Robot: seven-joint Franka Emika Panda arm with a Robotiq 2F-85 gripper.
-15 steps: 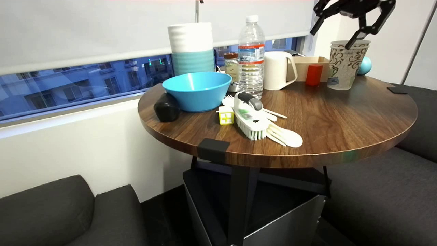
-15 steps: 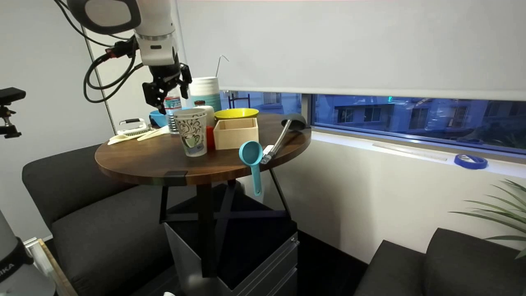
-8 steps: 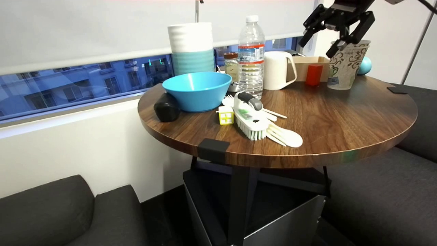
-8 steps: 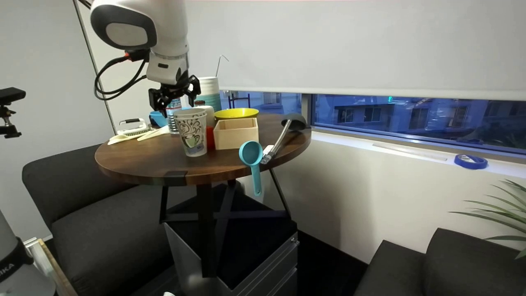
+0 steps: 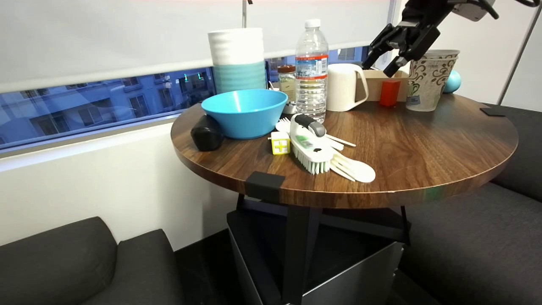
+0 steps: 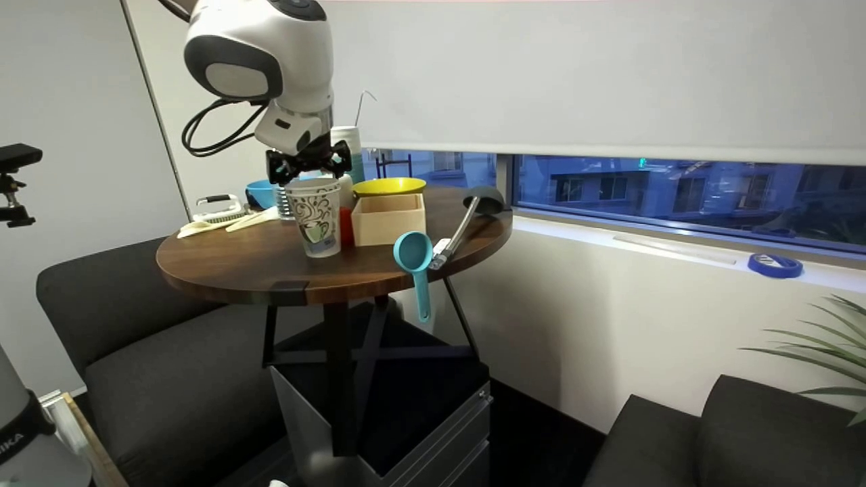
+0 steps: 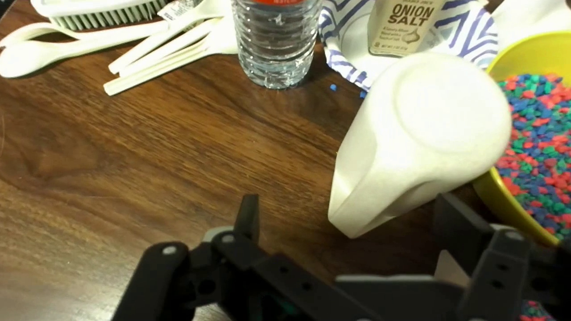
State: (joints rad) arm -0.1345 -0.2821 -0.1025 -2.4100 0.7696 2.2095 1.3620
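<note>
My gripper is open and empty above the table, its fingers wide apart. It is nearest to a white mug, which stands upside down with its handle pointing toward the space between the fingers; no contact shows. In an exterior view the gripper hangs to the right of the mug, above a red block and a pale wooden box. In an exterior view the gripper appears behind and above stacked patterned paper cups, which also show in an exterior view.
A yellow bowl of coloured pebbles sits beside the mug. A patterned paper bowl holds an onion salt jar. A water bottle, blue bowl, brush and plastic cutlery lie farther along the table.
The gripper has moved from above the paper cups toward the mug and red block, and has come lower. It has stayed open. The objects on the table have not moved.
</note>
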